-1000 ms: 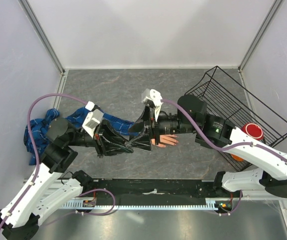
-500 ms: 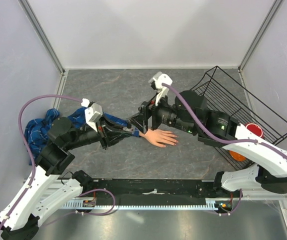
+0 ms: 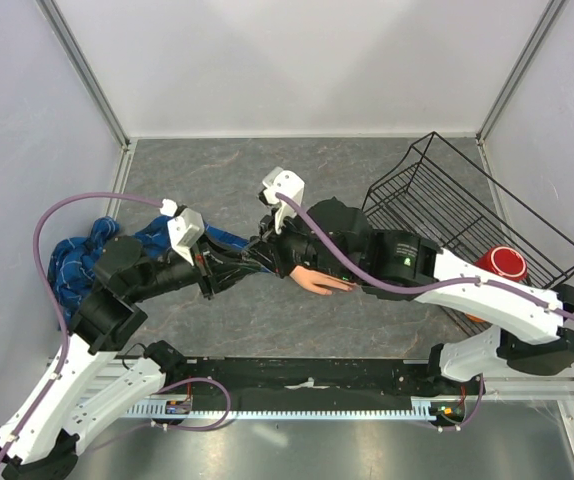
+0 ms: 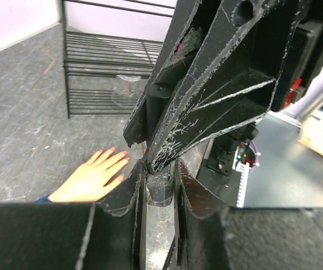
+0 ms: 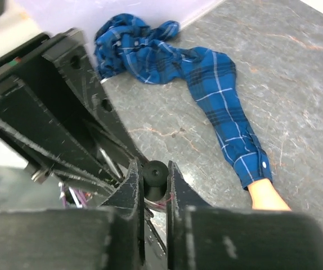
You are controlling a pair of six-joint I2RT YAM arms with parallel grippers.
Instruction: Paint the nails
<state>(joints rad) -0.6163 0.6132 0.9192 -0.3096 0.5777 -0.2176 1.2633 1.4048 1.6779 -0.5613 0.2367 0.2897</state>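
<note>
You are seeing both arms reaching inward: the left gripper and right gripper are meeting tip to tip above the blue plaid sleeve, just beside the mannequin hand lying flat on the table.

I count two arms and two claws, my left claw and my right claw, with one small bottle between them. On the tabletop lies one hand at the end of one plaid sleeve. From my left wrist I can count five pink nails, none hidden. There is one wire rack, with one red cup in it and one clear glass behind its wires.
</note>
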